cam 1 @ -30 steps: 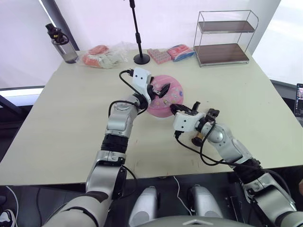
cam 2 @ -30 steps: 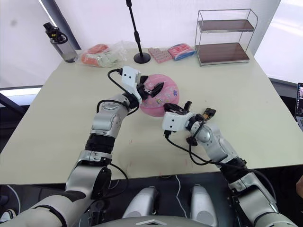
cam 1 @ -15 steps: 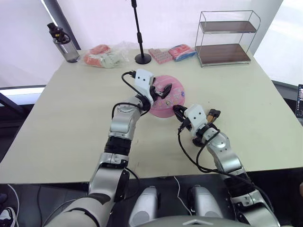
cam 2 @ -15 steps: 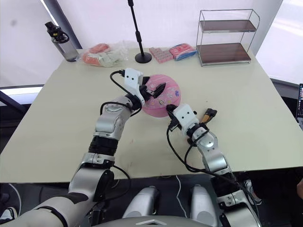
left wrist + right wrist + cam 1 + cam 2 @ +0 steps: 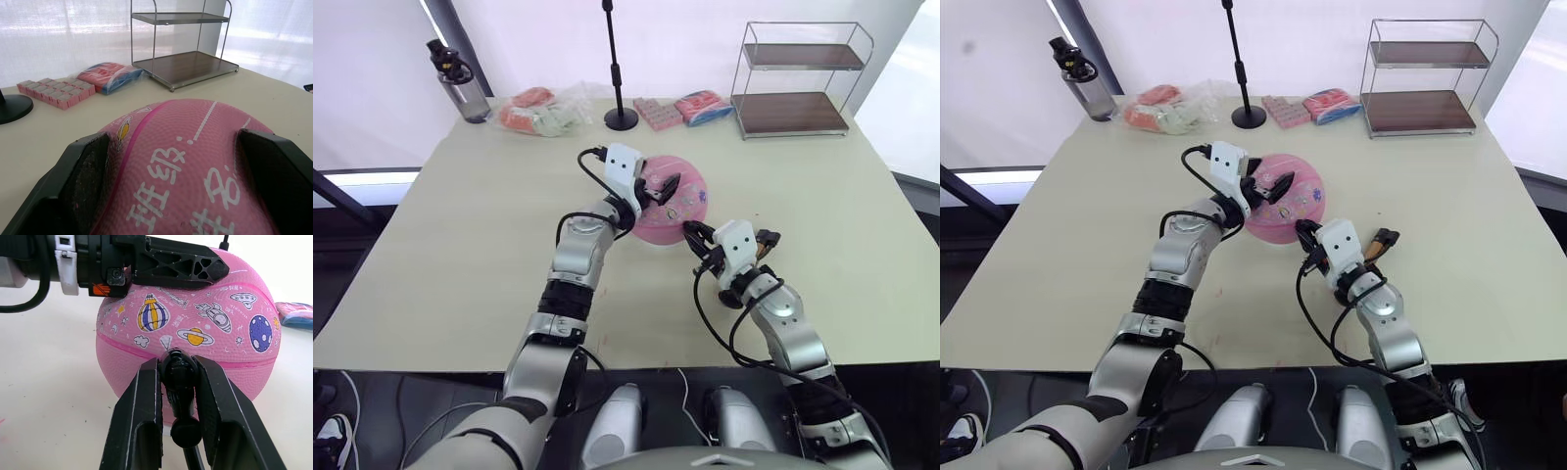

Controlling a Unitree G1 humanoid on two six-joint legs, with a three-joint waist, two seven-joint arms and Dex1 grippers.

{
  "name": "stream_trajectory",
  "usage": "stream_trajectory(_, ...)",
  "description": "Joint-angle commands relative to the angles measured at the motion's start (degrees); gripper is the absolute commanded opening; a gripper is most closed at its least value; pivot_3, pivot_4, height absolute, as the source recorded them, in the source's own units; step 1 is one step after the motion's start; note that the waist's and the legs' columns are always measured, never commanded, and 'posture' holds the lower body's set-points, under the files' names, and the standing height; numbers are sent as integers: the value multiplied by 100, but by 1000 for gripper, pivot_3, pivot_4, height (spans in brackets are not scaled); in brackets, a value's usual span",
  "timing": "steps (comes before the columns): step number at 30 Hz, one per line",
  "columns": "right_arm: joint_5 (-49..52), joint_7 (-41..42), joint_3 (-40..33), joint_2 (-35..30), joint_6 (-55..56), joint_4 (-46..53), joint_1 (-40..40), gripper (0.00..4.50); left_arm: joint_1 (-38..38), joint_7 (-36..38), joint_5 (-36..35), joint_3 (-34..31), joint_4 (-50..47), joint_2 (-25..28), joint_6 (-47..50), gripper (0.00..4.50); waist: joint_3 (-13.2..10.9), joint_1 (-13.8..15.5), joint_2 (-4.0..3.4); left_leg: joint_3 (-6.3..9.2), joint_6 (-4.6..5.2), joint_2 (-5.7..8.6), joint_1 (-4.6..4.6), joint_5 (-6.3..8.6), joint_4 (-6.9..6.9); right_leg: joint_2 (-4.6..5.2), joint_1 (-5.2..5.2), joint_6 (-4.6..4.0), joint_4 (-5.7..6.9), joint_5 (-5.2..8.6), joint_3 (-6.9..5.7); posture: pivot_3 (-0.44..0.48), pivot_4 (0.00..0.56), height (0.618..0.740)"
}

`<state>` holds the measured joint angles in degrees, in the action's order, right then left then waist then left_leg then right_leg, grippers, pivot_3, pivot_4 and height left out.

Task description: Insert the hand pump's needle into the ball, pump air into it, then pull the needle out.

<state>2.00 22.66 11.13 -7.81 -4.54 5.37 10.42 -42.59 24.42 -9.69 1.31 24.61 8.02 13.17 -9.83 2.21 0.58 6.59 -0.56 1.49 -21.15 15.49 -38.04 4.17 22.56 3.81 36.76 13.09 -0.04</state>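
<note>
The pink ball [image 5: 683,201] sits on the table, round, with white lettering [image 5: 166,166] and cartoon stickers [image 5: 203,313]. My left gripper [image 5: 656,186] is shut on the ball from its far left side, a finger [image 5: 83,171] pressed on each flank. My right gripper [image 5: 177,366] is at the ball's near side [image 5: 691,235], shut on the black fitting [image 5: 178,377] of the needle, which presses against the ball's skin. The metal pin itself is hidden. The hand pump [image 5: 1380,243], gold-bronze, lies on the table just right of my right wrist, and its black hose [image 5: 187,433] trails back between my fingers.
Along the far edge stand a water bottle [image 5: 463,88], a clear bag of orange packets [image 5: 540,110], a black stand pole with round base [image 5: 621,119], pink packets [image 5: 658,113], a red-blue packet [image 5: 707,105] and a wire two-tier shelf [image 5: 798,83].
My right forearm has swung from slanting in toward the ball to pointing more straight ahead, the gripper staying at its near side. The ball and left gripper keep their hold; the camera view shifted.
</note>
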Motion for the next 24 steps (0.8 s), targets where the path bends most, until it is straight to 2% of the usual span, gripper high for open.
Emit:
stream_trajectory(1, 109, 147, -18, -181, 168, 764, -350, 404, 240, -446, 319, -57, 881, 130, 260, 4500, 3, 24, -5, 6, 0, 1, -5, 0, 0, 1, 0, 0, -2, 0, -6, 0, 150, 731)
stream_trajectory(5, 156, 173, -40, -317, 124, 1022, -570, 404, 238, -449, 313, 0, 905, 128, 248, 4500, 17, -60, -9, 13, 0, 5, -7, 0, 0, 5, -3, 1, -5, 1, -11, 0, 150, 731)
stream_trajectory(10, 209, 210, -70, -419, 63, 1218, -700, 404, 223, -468, 335, 14, 948, 95, 221, 4500, 22, -205, -19, 20, -2, -4, 50, -1, 0, -5, -42, 0, 4, 3, -5, 0, 150, 731)
stream_trajectory(14, 263, 261, -132, -491, 82, 1175, -705, 404, 241, -443, 296, 22, 817, 29, 248, 4500, 24, -230, -24, 53, -20, -8, 50, 9, 1, -17, -51, -1, 5, 4, -13, 0, 150, 731)
stream_trajectory(24, -5, 479, -277, -1053, 703, 329, -349, 404, 332, 138, -79, -53, -455, 88, 150, 4500, 22, -187, -25, 47, -22, 5, 9, -20, 27, -12, -16, 19, -9, -7, -8, 0, 150, 731)
